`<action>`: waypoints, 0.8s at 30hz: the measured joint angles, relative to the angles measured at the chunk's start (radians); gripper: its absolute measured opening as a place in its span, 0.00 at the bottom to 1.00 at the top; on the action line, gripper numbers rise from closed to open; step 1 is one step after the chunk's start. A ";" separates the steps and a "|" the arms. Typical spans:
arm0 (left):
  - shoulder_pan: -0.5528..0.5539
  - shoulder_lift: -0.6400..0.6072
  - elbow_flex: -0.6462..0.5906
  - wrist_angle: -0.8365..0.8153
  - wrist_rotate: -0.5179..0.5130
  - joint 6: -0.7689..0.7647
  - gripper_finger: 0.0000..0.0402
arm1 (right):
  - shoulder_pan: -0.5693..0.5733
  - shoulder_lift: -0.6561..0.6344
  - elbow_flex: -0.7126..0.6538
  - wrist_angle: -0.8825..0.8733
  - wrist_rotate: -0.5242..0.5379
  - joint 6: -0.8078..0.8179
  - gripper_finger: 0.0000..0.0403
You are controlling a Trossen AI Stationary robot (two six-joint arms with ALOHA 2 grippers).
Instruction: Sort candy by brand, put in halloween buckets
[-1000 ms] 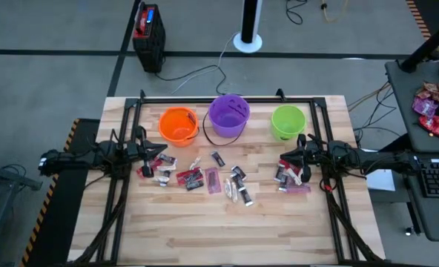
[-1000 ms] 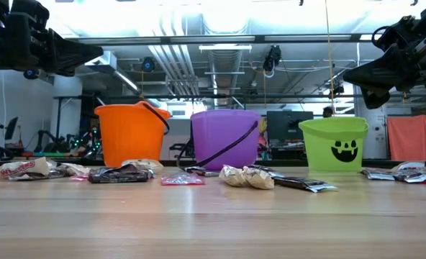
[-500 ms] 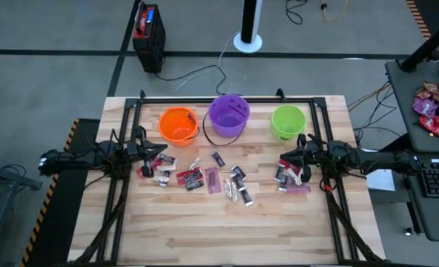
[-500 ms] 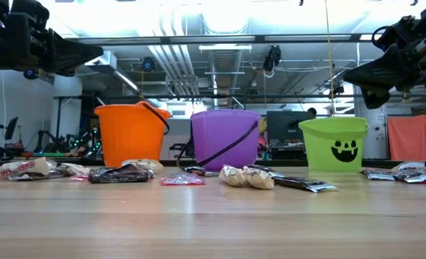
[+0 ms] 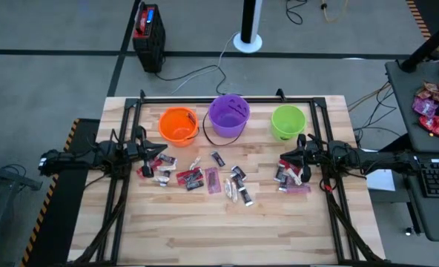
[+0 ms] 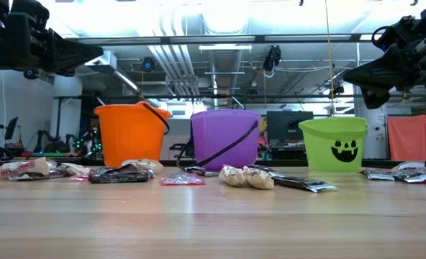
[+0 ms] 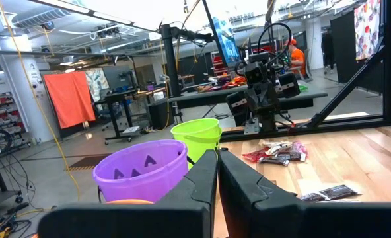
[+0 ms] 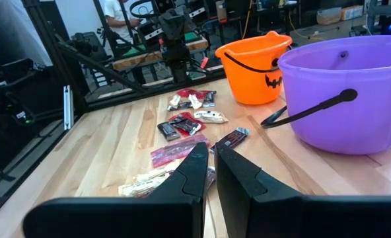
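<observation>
With both the left gripper (image 5: 147, 153) and right gripper (image 5: 285, 162) closed and empty above the surface (image 5: 227, 230), open one first (neither yet committed) before descending onto the candy (image 5: 193, 178) scattered between them, buckets (image 5: 228, 115) beyond.

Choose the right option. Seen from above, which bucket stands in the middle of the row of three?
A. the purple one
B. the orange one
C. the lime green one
A. In the high view the purple bucket stands between the orange bucket and the lime green bucket.
</observation>
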 joint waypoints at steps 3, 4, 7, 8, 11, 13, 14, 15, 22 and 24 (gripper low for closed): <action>0.000 0.000 0.000 0.000 0.000 0.000 0.00 | 0.000 0.000 0.000 0.000 0.000 0.000 0.06; 0.000 0.000 0.000 0.000 0.000 0.000 0.00 | 0.000 0.000 0.000 0.000 0.000 0.000 0.06; 0.000 0.000 0.000 0.000 0.000 0.000 0.00 | 0.000 0.000 0.000 0.000 0.000 -0.001 0.06; 0.000 0.000 0.000 0.000 0.000 0.000 0.00 | 0.000 0.000 0.000 0.001 0.001 -0.001 0.06; 0.000 0.000 0.000 0.000 0.000 0.000 0.00 | 0.000 0.001 -0.002 0.050 0.005 0.006 0.06; 0.000 0.000 0.000 0.000 0.000 0.000 0.00 | 0.000 -0.002 -0.002 0.085 0.003 0.095 0.06; 0.000 0.000 0.000 0.000 0.000 0.000 0.00 | 0.000 -0.002 -0.002 0.099 0.003 0.140 0.06; 0.000 0.000 0.000 0.000 0.000 0.000 0.00 | 0.000 -0.001 -0.002 0.104 0.002 0.176 0.06; 0.000 0.000 0.000 0.016 0.000 0.000 0.00 | 0.003 0.007 0.005 0.113 -0.063 0.173 0.06; 0.000 0.001 0.000 0.077 0.001 -0.015 0.00 | 0.003 0.019 0.023 0.113 -0.062 0.177 0.06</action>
